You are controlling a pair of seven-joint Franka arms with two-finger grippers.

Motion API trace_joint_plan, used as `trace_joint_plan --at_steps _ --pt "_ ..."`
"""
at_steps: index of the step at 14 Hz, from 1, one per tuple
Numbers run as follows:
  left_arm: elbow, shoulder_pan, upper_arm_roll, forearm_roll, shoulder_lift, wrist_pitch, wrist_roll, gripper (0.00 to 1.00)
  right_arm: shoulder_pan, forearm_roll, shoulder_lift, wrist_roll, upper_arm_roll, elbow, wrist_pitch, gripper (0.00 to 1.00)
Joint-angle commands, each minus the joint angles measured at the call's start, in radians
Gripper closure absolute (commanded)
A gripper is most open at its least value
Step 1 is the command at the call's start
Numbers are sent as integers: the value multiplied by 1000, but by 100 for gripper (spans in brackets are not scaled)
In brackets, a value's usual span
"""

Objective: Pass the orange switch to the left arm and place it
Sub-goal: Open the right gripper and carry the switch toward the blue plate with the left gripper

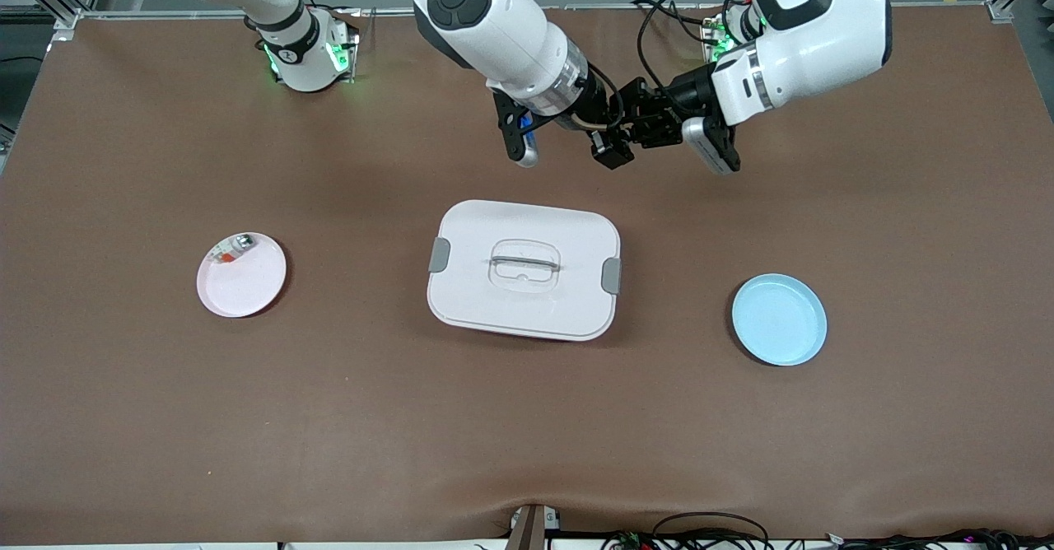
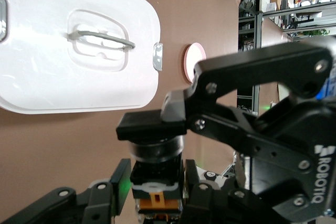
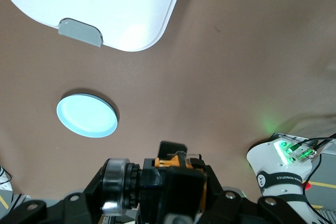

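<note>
Orange switch (image 2: 156,182) sits clamped in just one tool: right tool (image 1: 611,148); left tool (image 1: 634,128) still closing.

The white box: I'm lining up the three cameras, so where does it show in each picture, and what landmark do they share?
Front view: the box sits mid-table between the pink plate and the blue plate.
Left wrist view: the box fills the upper corner, handle showing.
Right wrist view: only one corner with a grey latch shows at the top edge.
Shared landmark: the box's grey latch.
</note>
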Motion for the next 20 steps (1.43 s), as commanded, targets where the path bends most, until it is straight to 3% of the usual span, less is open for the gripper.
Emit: trace_joint_plan --at_steps 1,4,8,10,12,14,16,20 --pt "7 23 -8 -26 4 -8 33 58 12 14 16 20 -11 32 -3 71" --pt "9 23 -8 -26 5 -8 33 66 12 14 16 20 -11 32 -3 71" --pt "9 23 -8 -24 19 -8 42 100 12 14 17 20 -11 32 -3 71" --pt "10 21 -8 -24 34 -8 79 100 12 14 16 16 -11 32 -3 70" --pt "16 21 -5 -14 56 -8 116 100 12 14 17 16 -11 32 -4 50" --pt "24 53 -3 -12 59 -6 140 100 12 14 16 16 -11 32 -6 1" --pt "35 90 -3 12 59 -8 162 100 12 14 16 16 -11 32 -9 0" --pt "73 162 -5 168 62 -15 171 100 12 14 13 15 -11 32 -13 0"
